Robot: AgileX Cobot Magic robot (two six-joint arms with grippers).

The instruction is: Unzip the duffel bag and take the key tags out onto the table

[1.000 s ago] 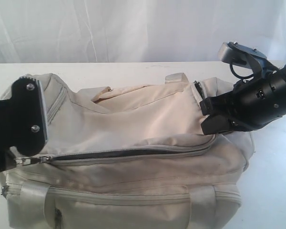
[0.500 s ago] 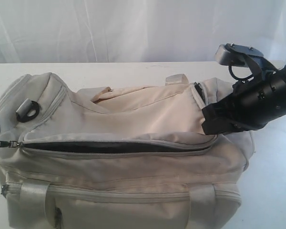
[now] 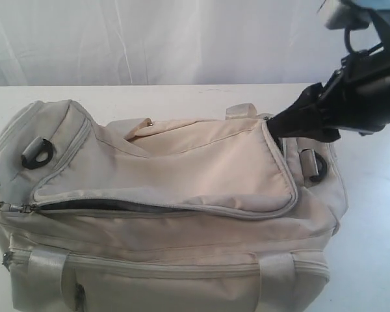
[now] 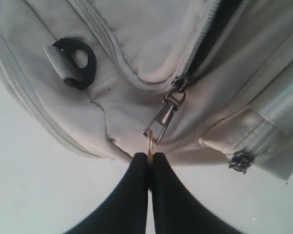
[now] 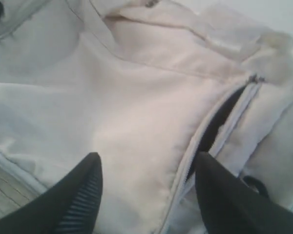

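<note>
The cream duffel bag (image 3: 182,169) lies on the white table (image 3: 182,94) and fills most of the exterior view. Its main zipper (image 3: 104,207) is drawn open along the front, showing a dark slit under a sagging top flap. My left gripper (image 4: 149,155) is shut on the metal ring of the zipper pull (image 4: 165,114), at the bag's left end. My right gripper (image 5: 146,165) stands open just above the flap at the right end, near the zipper gap (image 5: 219,122), holding nothing. It appears black in the exterior view (image 3: 283,125). The key tags are hidden.
A black D-ring (image 3: 40,151) sits on the bag's left end and another (image 3: 315,166) on the right end. Shiny webbing straps (image 3: 49,266) run down the front side. A white curtain (image 3: 149,39) hangs behind the table.
My right gripper has opened, let go of the bag's right end and risen. The flap has dropped over the opening. My left gripper has pulled the zipper pull further left, close to the frame edge.
</note>
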